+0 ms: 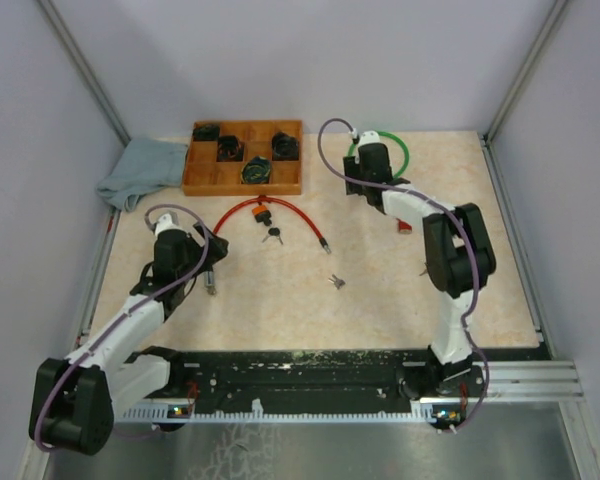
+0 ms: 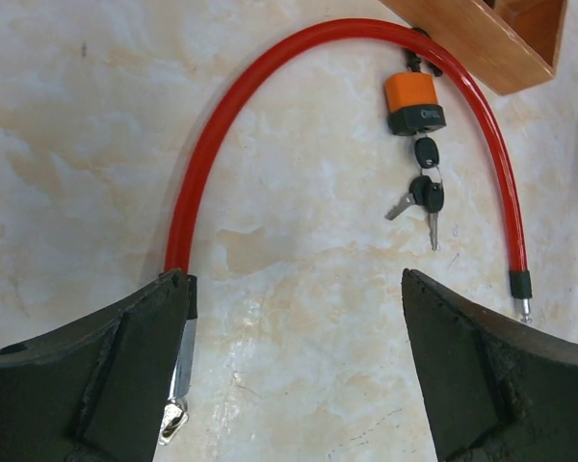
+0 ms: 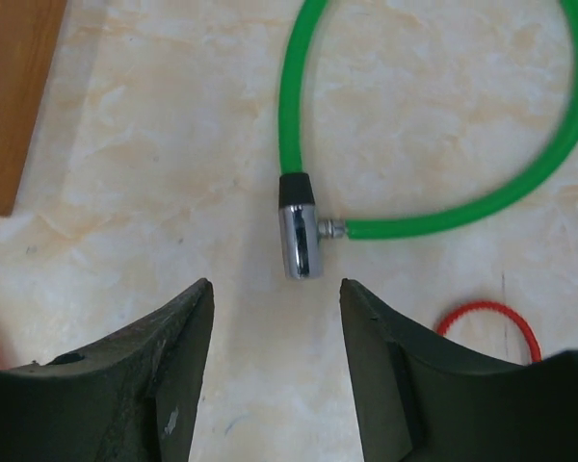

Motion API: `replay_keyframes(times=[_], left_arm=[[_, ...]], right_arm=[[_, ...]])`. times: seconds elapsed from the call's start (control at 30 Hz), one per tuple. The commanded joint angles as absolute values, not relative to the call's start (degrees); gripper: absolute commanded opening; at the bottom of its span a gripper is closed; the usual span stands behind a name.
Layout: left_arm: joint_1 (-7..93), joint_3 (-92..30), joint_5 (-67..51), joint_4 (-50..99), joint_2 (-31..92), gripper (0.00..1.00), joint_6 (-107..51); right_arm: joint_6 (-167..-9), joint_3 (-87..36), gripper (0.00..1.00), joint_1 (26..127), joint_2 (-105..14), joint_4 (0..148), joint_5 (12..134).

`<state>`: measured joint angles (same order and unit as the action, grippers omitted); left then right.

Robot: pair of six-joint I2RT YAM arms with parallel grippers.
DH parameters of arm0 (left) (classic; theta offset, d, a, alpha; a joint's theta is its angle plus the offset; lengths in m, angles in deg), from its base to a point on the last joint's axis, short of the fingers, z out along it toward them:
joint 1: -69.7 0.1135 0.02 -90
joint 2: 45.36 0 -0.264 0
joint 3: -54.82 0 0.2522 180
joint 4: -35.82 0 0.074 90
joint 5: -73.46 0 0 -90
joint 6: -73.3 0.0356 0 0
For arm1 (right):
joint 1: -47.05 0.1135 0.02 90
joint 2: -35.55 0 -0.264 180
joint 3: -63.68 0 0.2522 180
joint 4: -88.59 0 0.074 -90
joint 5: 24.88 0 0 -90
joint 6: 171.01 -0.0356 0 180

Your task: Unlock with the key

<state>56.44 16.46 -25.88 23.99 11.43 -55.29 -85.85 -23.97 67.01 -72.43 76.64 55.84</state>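
While the left gripper (image 2: 294, 281) and right gripper (image 3: 275, 287) gape empty, the orange padlock (image 2: 411, 99) bears illegible lettering.

The only writing here is a tiny pale word on the black bottom part of the orange lock (image 2: 411, 102) (the one with the keys (image 2: 427, 192) hanging under it), and it is too small and blurry to read.

1 red cable lock (image 2: 356, 29), 1 green cable lock (image 3: 291, 96), 1 orange lock body (image 2: 411, 101), 3 black-headed keys (image 2: 427, 192), 1 loose key bunch (image 1: 336, 281), 1 wooden tray (image 1: 210, 170), 4 dark items (image 1: 256, 171) inside, 1 cloth (image 1: 145, 168), 1 red ring (image 3: 484, 306)
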Motion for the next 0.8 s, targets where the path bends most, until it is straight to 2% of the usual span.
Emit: replay_keyframes(times=[0.0,0.13,0.37,0.53,0.63,0.7,0.77], left_arm=[[55.14,16.49,-21.97,27.94,11.03,0.95,-51.32],[54.80,16.33,-20.27,28.82,11.73,0.95,-50.86],[54.59,16.37,-18.15,30.33,13.01,0.95,-50.37],[54.42,16.79,-16.34,31.45,12.87,0.94,-50.28],[54.32,17.00,-15.32,31.93,12.50,0.94,-50.40],[54.24,17.28,-14.26,32.70,12.26,0.94,-50.53],[54.23,17.72,-13.26,33.61,12.24,0.94,-50.83]], right_arm=[[-81.25,-36.97,0.54,66.00,-81.95,73.28,56.27],[-80.26,-46.18,0.51,64.97,-89.45,68.40,57.17],[-79.47,-54.74,0.44,64.19,-97.28,62.67,59.71],[-79.08,-60.53,0.30,64.25,-100.88,55.76,63.24],[-79.08,-60.80,0.13,64.27,-100.66,53.30,64.60],[-79.33,-58.19,0.04,64.45,-98.00,54.29,65.17],[-79.16,-51.74,0.00,64.96,-93.12,58.11,65.48]])
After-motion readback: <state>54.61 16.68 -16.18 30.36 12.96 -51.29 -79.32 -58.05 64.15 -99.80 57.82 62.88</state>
